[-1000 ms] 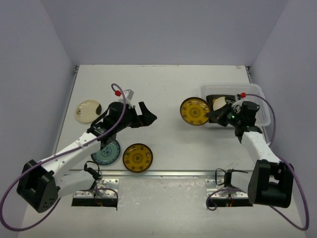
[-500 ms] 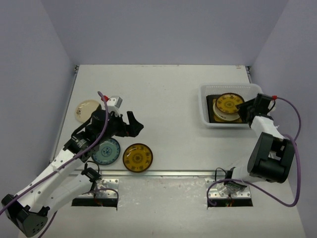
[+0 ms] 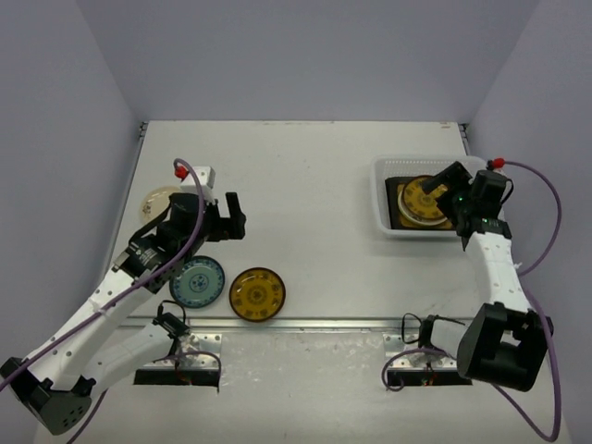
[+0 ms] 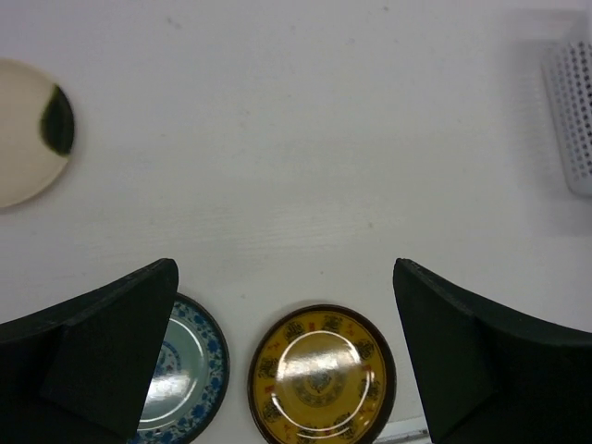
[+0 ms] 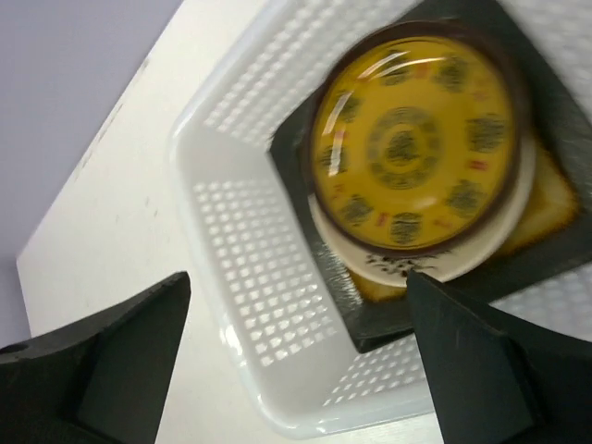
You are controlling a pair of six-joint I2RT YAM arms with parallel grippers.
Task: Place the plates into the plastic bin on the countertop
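— What place is seen here?
— A robot lab is seen. A white table (image 3: 314,185) is shut in by plain purple walls (image 3: 305,55) at the top and sides. A left robot arm (image 3: 104,298) and a right robot arm (image 3: 497,264) are bolted on along the bottom.

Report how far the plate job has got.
Done: the plastic bin holds a dark square plate, a cream plate and an amber plate stacked on top. In hand: nothing; the right gripper hangs open over the bin, the left gripper open over the countertop. Left: three loose plates, the spotted cream plate, the blue plate and the second amber plate.
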